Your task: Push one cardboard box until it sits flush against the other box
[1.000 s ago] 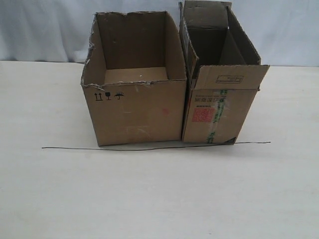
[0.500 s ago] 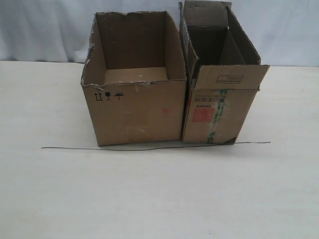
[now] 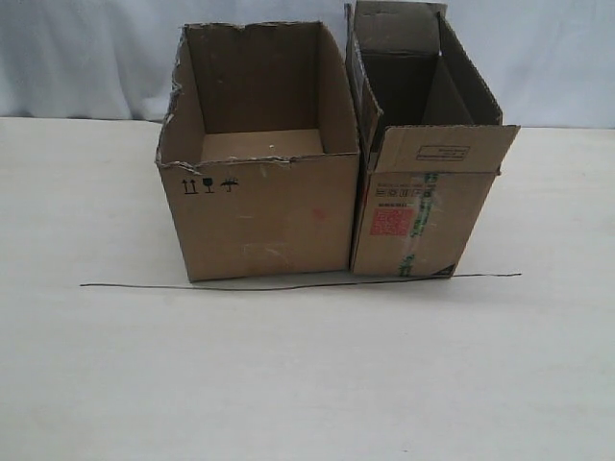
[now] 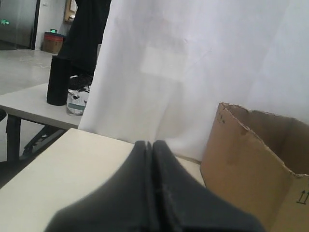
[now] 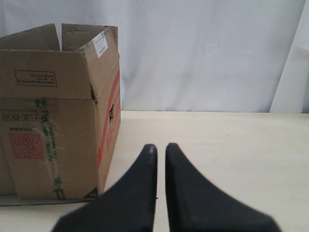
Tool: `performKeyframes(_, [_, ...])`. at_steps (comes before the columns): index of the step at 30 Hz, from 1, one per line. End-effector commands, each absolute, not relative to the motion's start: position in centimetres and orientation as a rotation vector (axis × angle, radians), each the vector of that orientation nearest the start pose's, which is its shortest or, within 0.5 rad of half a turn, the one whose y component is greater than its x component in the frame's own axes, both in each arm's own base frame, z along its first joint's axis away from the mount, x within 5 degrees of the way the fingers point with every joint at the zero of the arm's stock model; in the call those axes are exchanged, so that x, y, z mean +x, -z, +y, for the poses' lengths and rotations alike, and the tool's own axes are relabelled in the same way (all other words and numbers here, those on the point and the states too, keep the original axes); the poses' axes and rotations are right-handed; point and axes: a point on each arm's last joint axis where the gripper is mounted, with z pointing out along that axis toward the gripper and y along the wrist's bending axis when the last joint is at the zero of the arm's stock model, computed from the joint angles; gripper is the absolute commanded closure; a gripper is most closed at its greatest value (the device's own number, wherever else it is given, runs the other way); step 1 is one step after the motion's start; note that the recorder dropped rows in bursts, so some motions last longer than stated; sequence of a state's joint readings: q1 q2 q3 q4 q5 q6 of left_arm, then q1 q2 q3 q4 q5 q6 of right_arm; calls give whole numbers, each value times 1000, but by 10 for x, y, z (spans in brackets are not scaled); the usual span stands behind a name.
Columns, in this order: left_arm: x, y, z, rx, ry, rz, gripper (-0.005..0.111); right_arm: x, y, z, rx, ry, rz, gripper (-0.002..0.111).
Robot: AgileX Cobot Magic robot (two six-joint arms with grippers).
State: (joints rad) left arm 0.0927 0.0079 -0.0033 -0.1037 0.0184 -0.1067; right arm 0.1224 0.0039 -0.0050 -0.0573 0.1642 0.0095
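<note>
Wrist-only: left tool (image 4: 151, 145), right tool (image 5: 161, 147), seemingly closed.

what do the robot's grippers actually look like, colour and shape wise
Both are plain and dark. The left gripper has matte charcoal-black fingers, broad at the base and tapering to rounded tips. The right gripper looks alike. No markings or cables show; the arms are out of view.
</note>
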Motion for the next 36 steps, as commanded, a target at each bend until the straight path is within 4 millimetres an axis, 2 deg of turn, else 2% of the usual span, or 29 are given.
performKeyframes(1, [56,-209,4,-231,136,1513,107,56,-198,6,-128,-46,1648,103])
performKeyframes(11, [56,-209,2,-200,161,1519,107,56,-198,6,-128,-46,1648,103])
performKeyframes(19, [56,-212,2,-125,80,1497,107,56,-198,6,-128,-46,1648,103])
performKeyframes(36, [56,-212,2,-141,98,1493,107,56,-198,6,-128,-46,1648,103])
